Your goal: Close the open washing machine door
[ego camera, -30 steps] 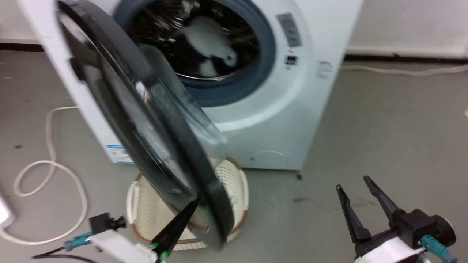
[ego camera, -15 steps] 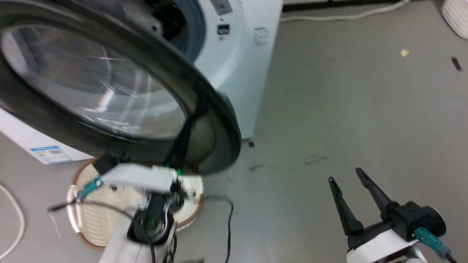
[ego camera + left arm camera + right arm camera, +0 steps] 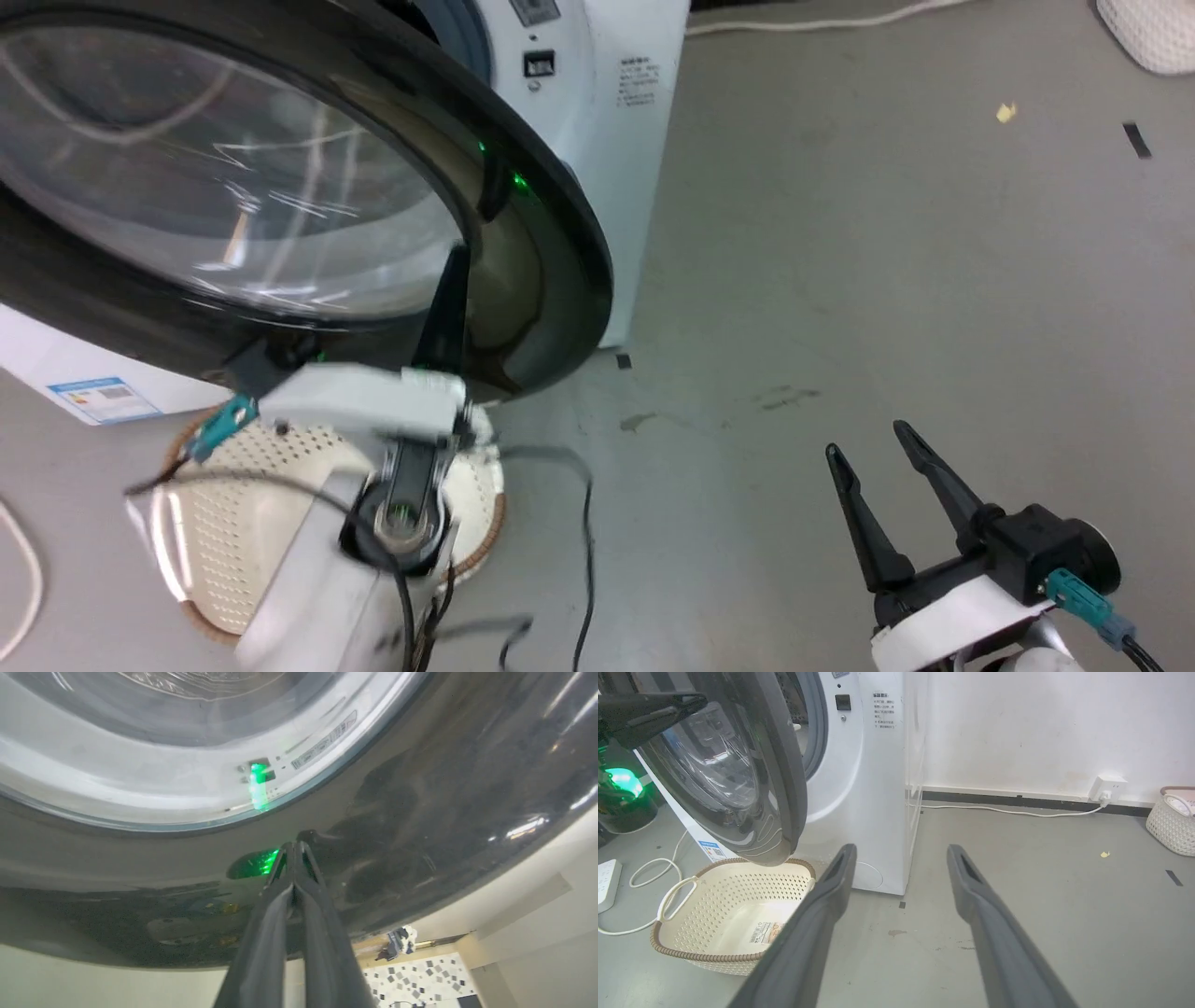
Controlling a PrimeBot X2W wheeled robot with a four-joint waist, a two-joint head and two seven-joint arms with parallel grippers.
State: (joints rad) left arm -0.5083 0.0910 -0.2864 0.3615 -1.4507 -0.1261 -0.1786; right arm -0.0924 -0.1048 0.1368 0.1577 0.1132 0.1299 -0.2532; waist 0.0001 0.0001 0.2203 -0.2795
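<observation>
Against the glossy black rim of the washing machine door [image 3: 420, 788], the left gripper [image 3: 294, 847] presses its two dark fingers together with nothing between them, tips meeting their own reflection beside a green glow. Above them, a narrow printed strip [image 3: 324, 742] on the door's pale inner ring is too small to read.

From the right wrist view, the door stands open at an angle, clear of the drum opening of the washing machine [image 3: 882, 788], its lower edge hanging over a cream perforated basket [image 3: 714, 963]. A label [image 3: 767, 931] lies in the basket, its print illegible. Low on the machine's front sits a blue sticker [image 3: 93, 399], and a block of fine text [image 3: 638, 84] near its right edge is unreadable too.

The right gripper [image 3: 866, 439] hovers over the grey floor [image 3: 840, 280], fingers spread and empty, well apart from the door.
</observation>
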